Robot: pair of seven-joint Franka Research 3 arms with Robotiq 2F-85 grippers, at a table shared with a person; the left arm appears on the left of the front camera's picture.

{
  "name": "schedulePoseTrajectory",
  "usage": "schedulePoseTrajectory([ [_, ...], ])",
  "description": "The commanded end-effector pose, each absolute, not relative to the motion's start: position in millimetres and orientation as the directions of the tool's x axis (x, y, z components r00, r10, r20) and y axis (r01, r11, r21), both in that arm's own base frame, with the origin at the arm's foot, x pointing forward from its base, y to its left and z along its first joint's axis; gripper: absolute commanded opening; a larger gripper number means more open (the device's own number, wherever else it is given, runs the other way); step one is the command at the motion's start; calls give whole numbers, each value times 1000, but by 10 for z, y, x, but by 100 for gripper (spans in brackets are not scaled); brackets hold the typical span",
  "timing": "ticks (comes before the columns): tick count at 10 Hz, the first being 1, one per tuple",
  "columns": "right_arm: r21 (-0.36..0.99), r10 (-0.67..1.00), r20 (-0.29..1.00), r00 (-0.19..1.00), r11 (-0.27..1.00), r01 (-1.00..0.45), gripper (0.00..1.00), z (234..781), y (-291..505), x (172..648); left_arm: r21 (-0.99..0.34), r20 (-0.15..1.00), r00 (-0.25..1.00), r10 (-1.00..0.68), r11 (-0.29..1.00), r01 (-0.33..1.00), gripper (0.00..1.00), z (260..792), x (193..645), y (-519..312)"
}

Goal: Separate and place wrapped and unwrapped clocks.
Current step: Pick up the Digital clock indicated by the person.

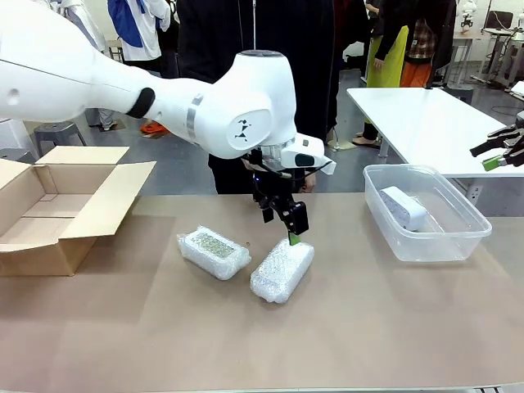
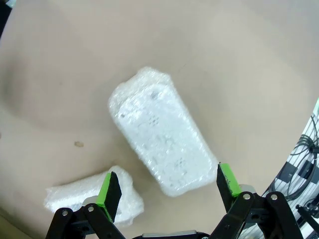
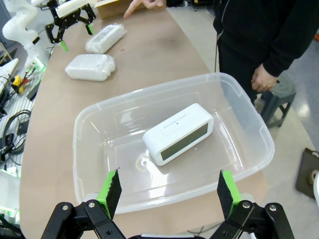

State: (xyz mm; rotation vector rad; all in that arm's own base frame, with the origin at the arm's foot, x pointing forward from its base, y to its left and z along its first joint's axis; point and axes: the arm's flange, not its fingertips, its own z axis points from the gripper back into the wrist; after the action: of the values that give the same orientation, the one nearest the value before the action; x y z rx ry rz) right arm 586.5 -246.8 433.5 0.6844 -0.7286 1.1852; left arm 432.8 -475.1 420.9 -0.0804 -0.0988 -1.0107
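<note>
Lower the wide-spread left gripper (image 1: 285, 229) over the wrapped clock (image 1: 282, 272) lying on the table (image 1: 393, 327) beside the second wrapped clock (image 1: 214, 252), square the pads (image 2: 105, 189) across its narrow width, then close gently.

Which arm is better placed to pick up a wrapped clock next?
Left. The open left end effector hovers over a wrapped clock; the right end effector is far off, by the bin.
</note>
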Motion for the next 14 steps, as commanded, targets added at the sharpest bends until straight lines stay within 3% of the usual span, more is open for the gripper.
schedulePoseTrajectory([
  [1, 88, 560, 801, 212, 240, -967, 100, 4331, -2462, 5865, -25, 128, 542, -830, 544, 839, 100, 4150, 4331, -4980],
  [5, 88, 560, 801, 212, 240, -967, 100, 4331, -2462, 5865, -35, 54, 569, -821, 568, 823, 100, 3891, 4306, -5054],
  [9, 88, 560, 801, 212, 240, -967, 100, 4331, -2462, 5865, -6, -20, 708, -706, 708, 706, 100, 3672, 4373, -4991],
  [14, 88, 560, 801, 212, 240, -967, 100, 4331, -2462, 5865, -52, -27, 708, -705, 709, 704, 100, 3518, 4403, -4974],
])
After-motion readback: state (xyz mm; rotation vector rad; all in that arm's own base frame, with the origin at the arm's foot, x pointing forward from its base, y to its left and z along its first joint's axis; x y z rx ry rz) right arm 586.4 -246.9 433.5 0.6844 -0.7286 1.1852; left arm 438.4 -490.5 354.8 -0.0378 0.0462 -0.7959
